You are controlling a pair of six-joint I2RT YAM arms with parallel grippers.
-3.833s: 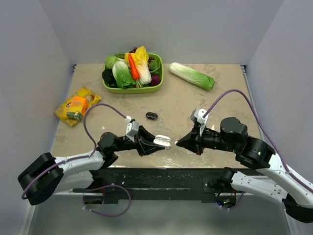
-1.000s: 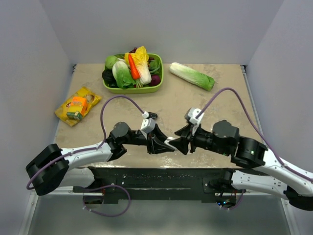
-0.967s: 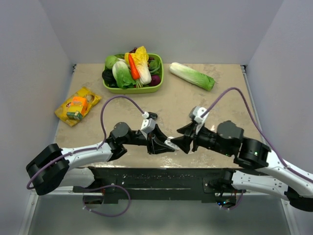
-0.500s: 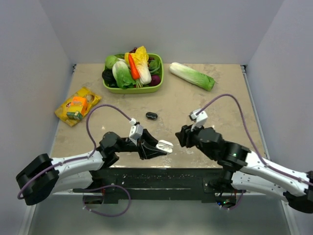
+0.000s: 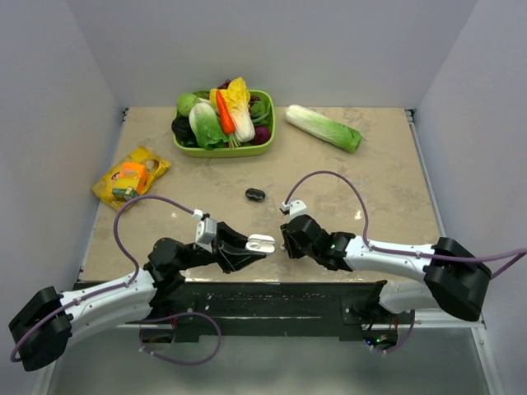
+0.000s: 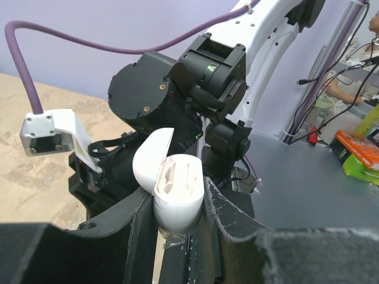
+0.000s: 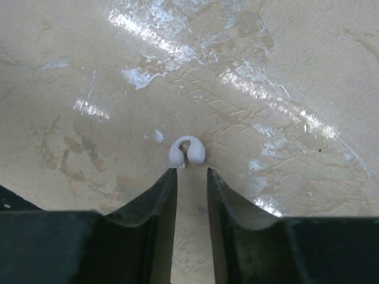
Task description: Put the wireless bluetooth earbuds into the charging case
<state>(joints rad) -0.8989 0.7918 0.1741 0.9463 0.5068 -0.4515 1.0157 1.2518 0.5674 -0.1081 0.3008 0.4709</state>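
At the near edge of the table [image 5: 370,181], our left gripper [image 5: 249,248] holds the charging case [image 6: 177,198] aloft, its fingers [image 6: 142,231] pinching the lower shell from both sides. The lid [image 6: 151,157] is swung back and the mouth faces up. The wells inside are in shadow, and we cannot tell whether a bud already sits in one.

Just beside it, our right gripper [image 7: 190,173] points down at the tabletop. Its fingers stand a narrow gap apart, with one of the wireless bluetooth earbuds [image 7: 188,142] lying white and curled at their very tips. They are not nipping it. No second bud shows in any view.

By our reading, the case is open and presented, so that step is done. This bud has yet to be lifted and seated, and the lid has yet to be shut.

Farther back lie a black oval object [image 5: 254,194], a yellow packet [image 5: 130,178], a green basket [image 5: 210,149] of vegetables and a loose cabbage [image 5: 323,127].
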